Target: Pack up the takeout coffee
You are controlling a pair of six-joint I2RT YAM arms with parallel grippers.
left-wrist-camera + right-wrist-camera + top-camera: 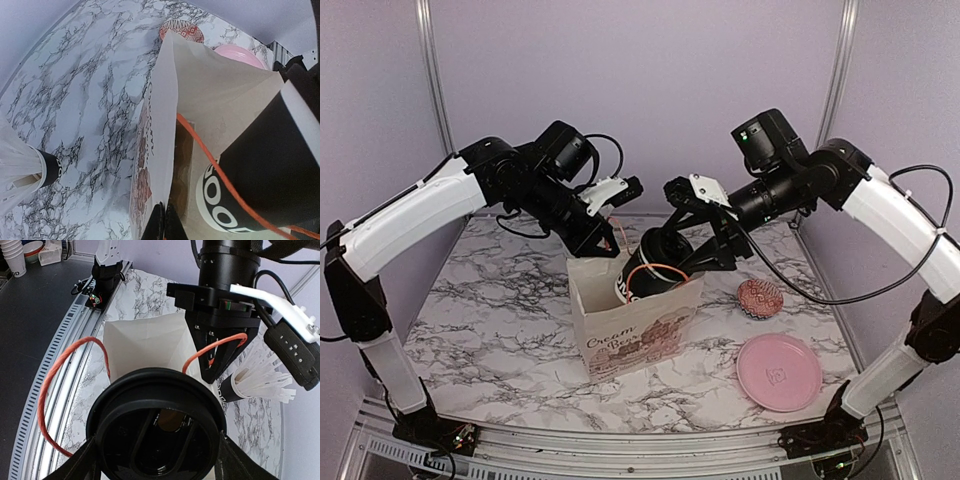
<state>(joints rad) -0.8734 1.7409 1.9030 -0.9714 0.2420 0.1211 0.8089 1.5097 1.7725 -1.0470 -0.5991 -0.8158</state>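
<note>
The takeout coffee, a black paper cup [653,272] with its black lid on [157,432], is tilted, with its lower end inside the mouth of a white paper bag [635,325] with orange cord handles. My right gripper [698,255] holds the cup just under the lid; its fingers [75,465] flank the lid in the right wrist view. The cup's white print [225,207] shows inside the bag. My left gripper [604,246] is shut on the bag's back rim; its fingers [159,225] pinch the bag's wall [165,125].
A black cup full of white straws [30,170] stands behind the bag, near the left gripper [220,357]. A pink plate [778,372] and a small patterned bowl [759,296] lie right of the bag. Purple walls enclose the marble table [480,320].
</note>
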